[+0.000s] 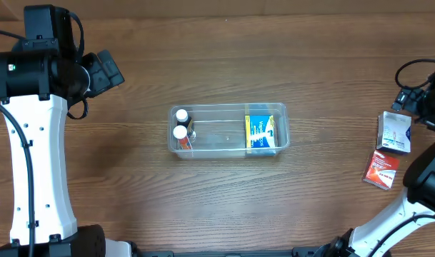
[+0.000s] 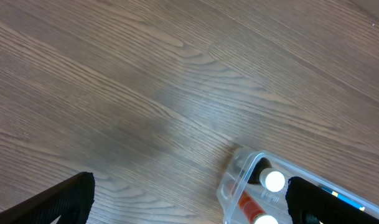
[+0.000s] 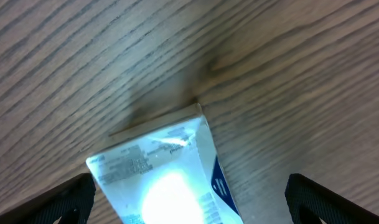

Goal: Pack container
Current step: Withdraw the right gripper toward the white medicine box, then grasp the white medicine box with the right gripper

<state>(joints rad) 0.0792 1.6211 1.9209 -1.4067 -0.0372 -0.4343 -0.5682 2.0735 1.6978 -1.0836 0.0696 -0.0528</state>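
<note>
The clear plastic container (image 1: pixel 228 114) sits mid-table. It holds two white-capped bottles (image 1: pixel 181 131) at its left end and a blue and yellow box (image 1: pixel 259 133) at its right end. Its left corner shows in the left wrist view (image 2: pixel 239 177), with the bottles (image 2: pixel 273 181) inside. My left gripper (image 2: pixel 189 205) is open and empty above the table left of the container. My right gripper (image 3: pixel 189 205) is open, its fingers either side of a white and blue box (image 3: pixel 161 177) lying on the table at the far right (image 1: pixel 395 131).
A red and white packet (image 1: pixel 382 170) lies on the wooden table just below the white and blue box. The left arm's white link (image 1: pixel 35 164) rises along the left side. The right arm (image 1: pixel 424 178) stands at the right edge.
</note>
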